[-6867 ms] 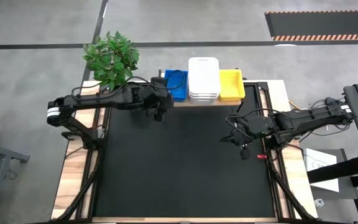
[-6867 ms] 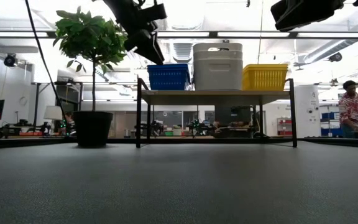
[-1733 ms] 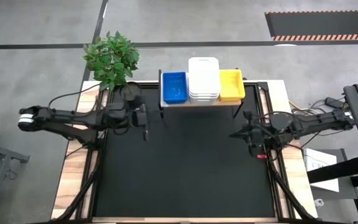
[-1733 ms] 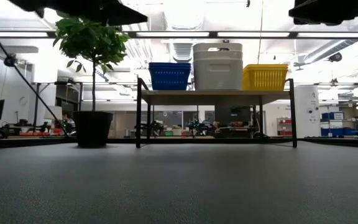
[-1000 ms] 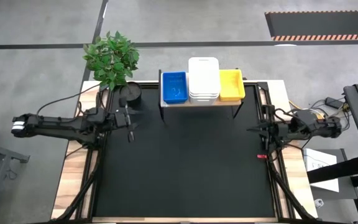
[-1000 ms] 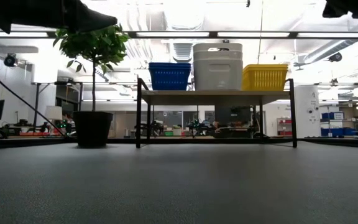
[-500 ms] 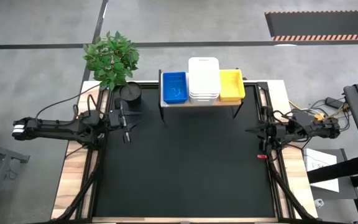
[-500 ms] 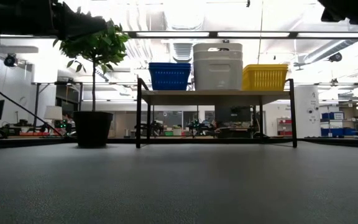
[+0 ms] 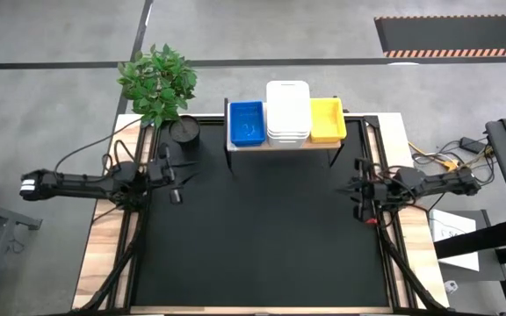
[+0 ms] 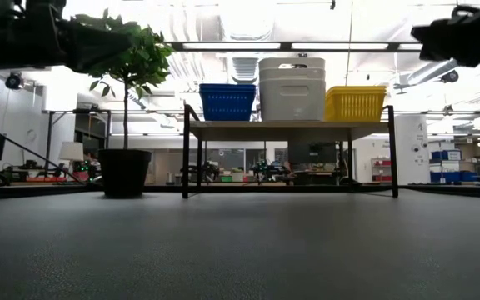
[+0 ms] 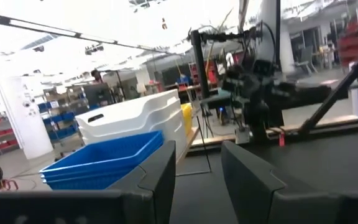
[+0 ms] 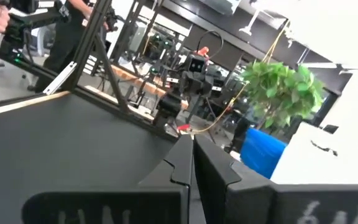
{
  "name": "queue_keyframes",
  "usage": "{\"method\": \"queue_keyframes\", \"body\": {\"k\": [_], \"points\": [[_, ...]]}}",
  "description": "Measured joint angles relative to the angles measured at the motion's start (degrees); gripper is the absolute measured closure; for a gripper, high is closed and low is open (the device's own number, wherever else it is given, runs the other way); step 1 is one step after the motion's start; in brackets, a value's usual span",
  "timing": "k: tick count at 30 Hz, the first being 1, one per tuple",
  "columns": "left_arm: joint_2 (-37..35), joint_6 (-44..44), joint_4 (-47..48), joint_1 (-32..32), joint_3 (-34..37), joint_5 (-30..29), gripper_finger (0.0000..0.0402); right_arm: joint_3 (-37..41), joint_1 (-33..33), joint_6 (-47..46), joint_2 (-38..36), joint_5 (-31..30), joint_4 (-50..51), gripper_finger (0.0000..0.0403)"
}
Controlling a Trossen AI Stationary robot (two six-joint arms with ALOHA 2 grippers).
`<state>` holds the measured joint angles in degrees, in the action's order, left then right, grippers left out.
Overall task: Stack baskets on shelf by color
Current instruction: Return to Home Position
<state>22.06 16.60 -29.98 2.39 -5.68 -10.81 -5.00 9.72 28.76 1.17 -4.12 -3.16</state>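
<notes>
Both arms are pulled back off the shelf (image 9: 279, 146) versus the earlier frames. Left pincer (image 9: 173, 184) is now at the 9 o'clock edge of the bench (image 9: 262, 246), right pincer (image 9: 359, 200) at the 3 o'clock edge, both well apart from the stacks. Stacks themselves haven't shifted.

Status, high view:
- shelf sits at 12 o'clock on the bench
- blue stack (image 9: 247, 123) on its 9 o'clock end, white stack (image 9: 288, 112) in the middle, yellow stack (image 9: 327, 120) on its 3 o'clock end
- one colour per stack; neighbours touching or just beside each other, can't tell which
- low view: all three sit level on the shelf top, white stands tallest
- count per stack: can't tell from these views

Nothing of the job lies loose on the bench mat or hangs in either pincer.
- left pincer: fingers (image 11: 160, 171) spread with a gap between them, empty
- right pincer: fingers (image 12: 179, 165) pressed together, empty

Potted plant (image 9: 157, 81) at 11 o'clock, clear of both arms, not part of the job.

Judgement: sorting and stacking look done. Only the arm retract to rest is left, and that looks nearly finished. Nothing to fix that I can see.
</notes>
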Motion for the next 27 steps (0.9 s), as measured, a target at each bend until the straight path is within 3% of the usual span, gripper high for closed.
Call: {"method": "queue_keyframes", "body": {"k": [4,17,27], "points": [[-1.98,-1.46,-2.78,0.00,2.69,0.02,0.0288,4.32,0.00,-1.05,-0.02,-0.44,-4.83,0.0394],[-3.10,-6.91,-3.24,0.02,5.21,-0.34,0.0288,4.29,0.00,-2.42,0.31,-0.60,-4.48,0.0394],[-1.15,-6.95,-3.19,0.02,5.28,-1.55,0.0288,4.33,0.00,-20.97,0.39,-0.46,-4.44,0.0394]]}}
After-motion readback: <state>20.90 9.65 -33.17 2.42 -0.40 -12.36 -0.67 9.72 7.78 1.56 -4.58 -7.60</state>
